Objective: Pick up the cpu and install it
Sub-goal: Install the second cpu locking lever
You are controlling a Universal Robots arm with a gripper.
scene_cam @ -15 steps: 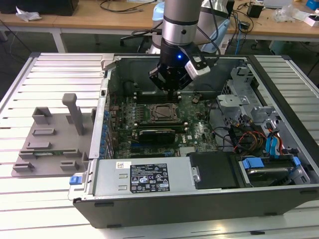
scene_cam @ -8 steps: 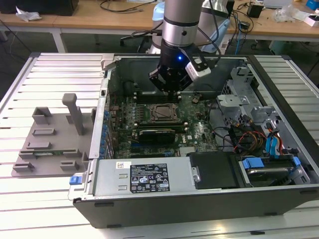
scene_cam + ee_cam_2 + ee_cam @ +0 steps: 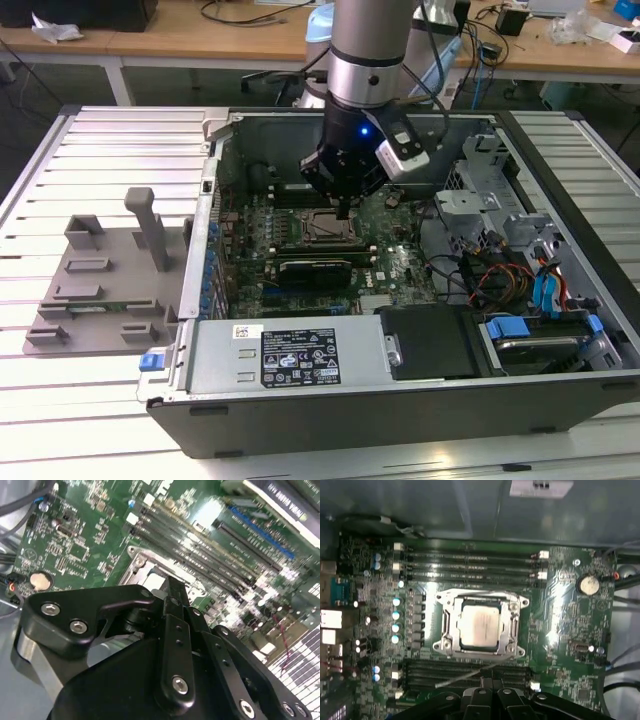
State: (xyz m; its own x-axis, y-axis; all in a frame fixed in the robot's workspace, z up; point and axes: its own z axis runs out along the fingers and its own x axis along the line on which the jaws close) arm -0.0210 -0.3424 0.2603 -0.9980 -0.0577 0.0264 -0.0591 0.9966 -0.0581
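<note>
The cpu (image 3: 479, 625) lies flat, apparently seated squarely in its socket (image 3: 480, 624) at frame centre, below the gripper (image 3: 343, 212), whose fingers are closed on nothing.

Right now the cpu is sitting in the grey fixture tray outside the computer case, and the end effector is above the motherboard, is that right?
Not quite. The cpu sits in the motherboard socket frame inside the computer case, as the first wrist view shows. The end effector is indeed above the motherboard, in the exterior view.
</note>
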